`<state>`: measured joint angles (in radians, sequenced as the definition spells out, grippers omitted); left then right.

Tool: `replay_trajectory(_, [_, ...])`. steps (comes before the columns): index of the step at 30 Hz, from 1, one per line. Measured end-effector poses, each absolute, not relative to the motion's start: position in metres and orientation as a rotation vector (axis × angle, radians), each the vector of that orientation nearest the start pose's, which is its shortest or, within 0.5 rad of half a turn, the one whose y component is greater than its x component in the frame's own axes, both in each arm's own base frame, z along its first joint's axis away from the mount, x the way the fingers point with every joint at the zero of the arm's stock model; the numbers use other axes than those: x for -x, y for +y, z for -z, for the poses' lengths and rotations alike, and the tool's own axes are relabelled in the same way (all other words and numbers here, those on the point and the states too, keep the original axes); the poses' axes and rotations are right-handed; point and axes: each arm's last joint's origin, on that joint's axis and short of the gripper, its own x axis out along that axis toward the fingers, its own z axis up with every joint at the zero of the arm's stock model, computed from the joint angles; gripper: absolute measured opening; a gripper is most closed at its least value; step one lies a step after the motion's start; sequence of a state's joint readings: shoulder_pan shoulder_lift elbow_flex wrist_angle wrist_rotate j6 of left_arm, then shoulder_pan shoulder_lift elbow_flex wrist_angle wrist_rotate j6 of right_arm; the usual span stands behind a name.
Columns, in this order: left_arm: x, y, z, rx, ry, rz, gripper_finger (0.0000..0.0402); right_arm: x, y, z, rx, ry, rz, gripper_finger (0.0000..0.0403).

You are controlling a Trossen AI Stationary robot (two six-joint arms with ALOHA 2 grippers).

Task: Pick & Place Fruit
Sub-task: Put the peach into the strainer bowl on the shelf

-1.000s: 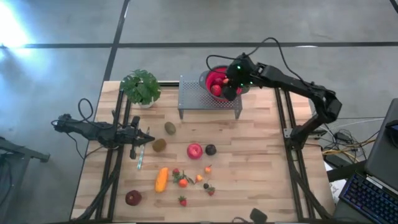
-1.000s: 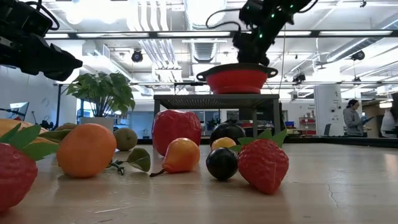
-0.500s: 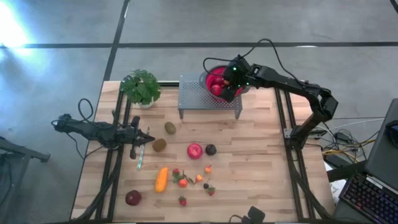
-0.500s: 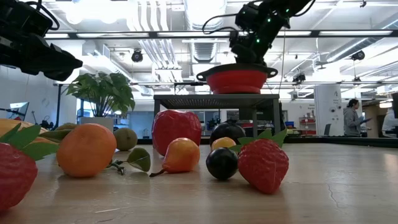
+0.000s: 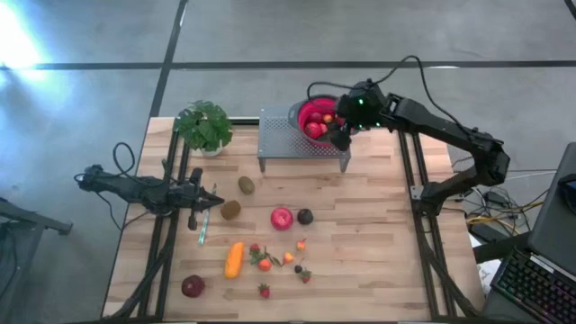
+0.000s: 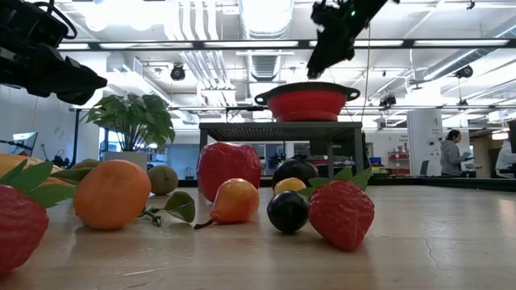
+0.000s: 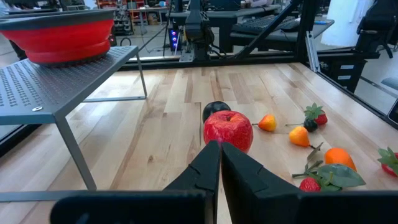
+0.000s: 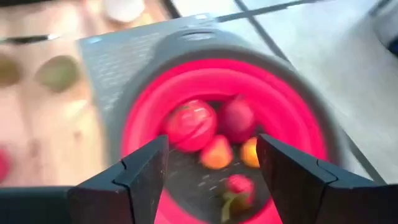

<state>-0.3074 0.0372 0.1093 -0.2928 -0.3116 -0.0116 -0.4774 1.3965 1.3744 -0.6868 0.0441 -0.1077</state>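
Note:
The red colander bowl stands on a grey perforated stand at the far side and holds several fruits. My right gripper hangs open and empty above the bowl's right part, clear of its rim. On the wooden table lie a red apple, a dark plum, two kiwis, a long orange piece, a dark-red round fruit and small strawberries. My left gripper waits shut at the table's left, pointing toward the apple.
A leafy potted plant stands at the far left, beside the stand. The stand's legs rise from the table beyond the loose fruit. Bare wood lies right of the plum. A person stands far off in the room.
My right gripper has risen out of the bowl and shifted a little toward the table's right edge; it now hangs clear above the rim. The fruit on the table and my left arm have stayed put.

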Motion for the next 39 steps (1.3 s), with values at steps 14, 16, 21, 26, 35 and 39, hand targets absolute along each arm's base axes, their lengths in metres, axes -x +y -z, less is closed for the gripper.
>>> replay_trajectory(14, [-0.088, -0.019, -0.17, -0.056, 0.21, -0.006, 0.0021, -0.266, 0.028, -0.307, 0.079, 0.674, -0.062, 0.023])
replay_trajectory(16, [-0.088, -0.019, -0.17, -0.056, 0.21, -0.005, 0.0021, -0.262, 0.053, -0.292, 0.099, 0.672, -0.125, 0.0235])
replay_trajectory(21, [-0.088, -0.019, -0.17, -0.056, 0.21, -0.005, 0.0021, -0.253, 0.099, -0.263, 0.137, 0.617, -0.171, 0.0243])
replay_trajectory(26, [-0.088, -0.019, -0.17, -0.056, 0.21, -0.005, 0.0021, -0.249, 0.13, -0.238, 0.11, 0.569, -0.248, 0.0251])
replay_trajectory(35, [-0.088, -0.019, -0.17, -0.056, 0.211, -0.005, 0.0021, -0.27, 0.16, -0.2, 0.163, 0.615, -0.246, 0.0275])
replay_trajectory(39, [-0.088, -0.019, -0.17, -0.056, 0.21, -0.005, 0.0021, -0.289, 0.166, -0.19, 0.164, 0.641, -0.224, 0.0275])
